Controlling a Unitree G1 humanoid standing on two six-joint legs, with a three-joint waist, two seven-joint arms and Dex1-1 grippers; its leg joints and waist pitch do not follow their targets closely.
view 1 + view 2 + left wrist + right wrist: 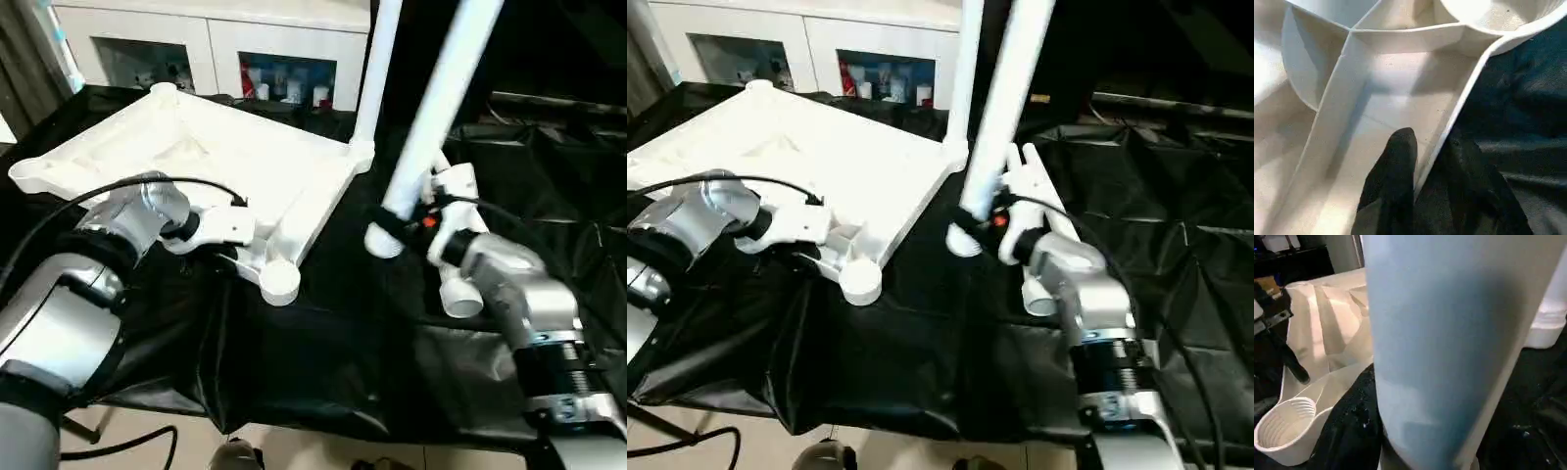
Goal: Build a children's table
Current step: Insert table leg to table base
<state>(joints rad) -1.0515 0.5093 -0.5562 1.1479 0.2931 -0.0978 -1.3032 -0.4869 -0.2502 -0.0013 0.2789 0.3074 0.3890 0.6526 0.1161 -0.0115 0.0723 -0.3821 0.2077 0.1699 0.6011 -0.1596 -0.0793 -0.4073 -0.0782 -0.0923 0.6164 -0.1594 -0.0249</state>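
Note:
The children's table top point(196, 147) lies upside down on a black cloth, ribs up. One white leg point(380, 59) stands in its far right corner socket. My left gripper point(243, 257) is at the near rim beside the empty near corner socket point(279, 281). One finger point(1398, 161) is inside the rim wall and the other outside, closed against it. My right gripper point(392, 223) is shut on a second leg point(446, 98), which tilts up to the right of the top, its lower end just above the cloth.
Another white tube point(458, 294) lies on the cloth behind my right wrist. A white cabinet with glass doors point(216, 49) stands behind the table. The black cloth point(323, 372) drops off at the near edge, with floor below.

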